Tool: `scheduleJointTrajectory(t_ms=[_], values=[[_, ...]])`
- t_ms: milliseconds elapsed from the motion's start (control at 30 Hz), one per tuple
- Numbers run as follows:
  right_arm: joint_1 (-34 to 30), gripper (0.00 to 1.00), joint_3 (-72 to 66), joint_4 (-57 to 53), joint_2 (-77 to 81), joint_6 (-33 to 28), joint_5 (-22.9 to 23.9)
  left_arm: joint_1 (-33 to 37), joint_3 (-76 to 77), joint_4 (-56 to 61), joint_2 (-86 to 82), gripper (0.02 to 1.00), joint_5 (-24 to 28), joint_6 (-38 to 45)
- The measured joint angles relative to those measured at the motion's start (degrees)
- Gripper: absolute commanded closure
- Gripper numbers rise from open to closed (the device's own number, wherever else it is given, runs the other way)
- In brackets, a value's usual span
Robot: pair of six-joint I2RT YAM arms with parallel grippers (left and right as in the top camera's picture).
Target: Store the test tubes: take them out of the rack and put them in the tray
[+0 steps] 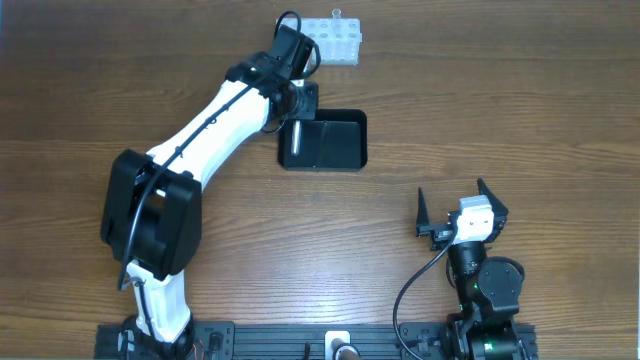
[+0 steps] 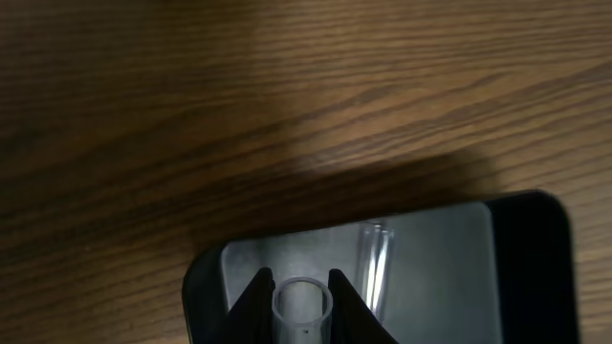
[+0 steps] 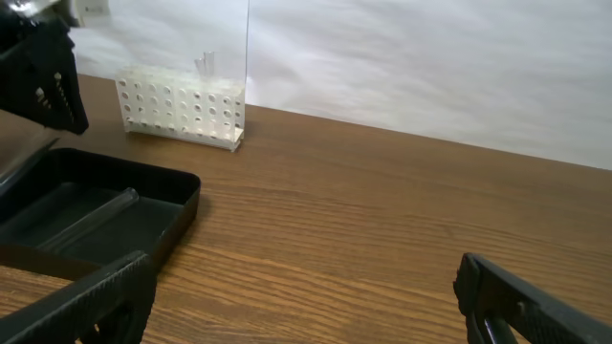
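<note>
My left gripper (image 2: 302,285) is shut on a clear test tube (image 2: 302,308), seen end-on between its fingers, just above the black tray (image 2: 449,258). Another clear tube (image 2: 375,269) lies flat in the tray. From above, the left gripper (image 1: 300,103) hangs over the tray's (image 1: 345,150) left end, and the lying tube (image 1: 296,138) rests near the tray's middle. The white rack (image 1: 335,42) stands beyond the tray with one tube (image 1: 338,14) upright in it. My right gripper (image 1: 455,213) is open and holds nothing, near its base at the front right.
The right wrist view takes in the rack (image 3: 182,110), the tray (image 3: 167,196) and the left gripper (image 3: 48,81) across bare wooden table (image 3: 382,220). A white wall runs behind the table's far edge.
</note>
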Motion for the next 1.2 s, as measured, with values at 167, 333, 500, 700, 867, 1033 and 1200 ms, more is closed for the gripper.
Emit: scheduleJointTrajectory(t_ms=[167,333,500,700,867,1033,1200], values=[[0.00,0.009,0.00,0.00,0.00,-0.02,0.00,0.13,0.00,-0.02,1.20,0.912,0.00,-0.02],[0.00,0.009,0.00,0.00,0.00,-0.04,0.00,0.15,0.00,-0.02,1.62,0.912,0.00,-0.02],[0.00,0.009,0.00,0.00,0.00,-0.02,-0.02,0.26,0.00,-0.02,2.93,0.904,0.00,-0.02],[0.00,0.009,0.00,0.00,0.00,-0.02,0.00,0.31,0.00,-0.02,4.04,0.886,0.00,-0.02],[0.00,0.009,0.00,0.00,0.00,0.02,0.00,0.31,0.00,-0.02,4.13,0.875,0.00,-0.02],[0.00,0.009,0.00,0.00,0.00,0.00,-0.02,0.31,0.00,-0.02,4.13,0.820,0.00,0.00],[0.00,0.009,0.00,0.00,0.00,-0.04,-0.02,0.31,0.00,0.00,4.48,0.722,0.00,0.00]])
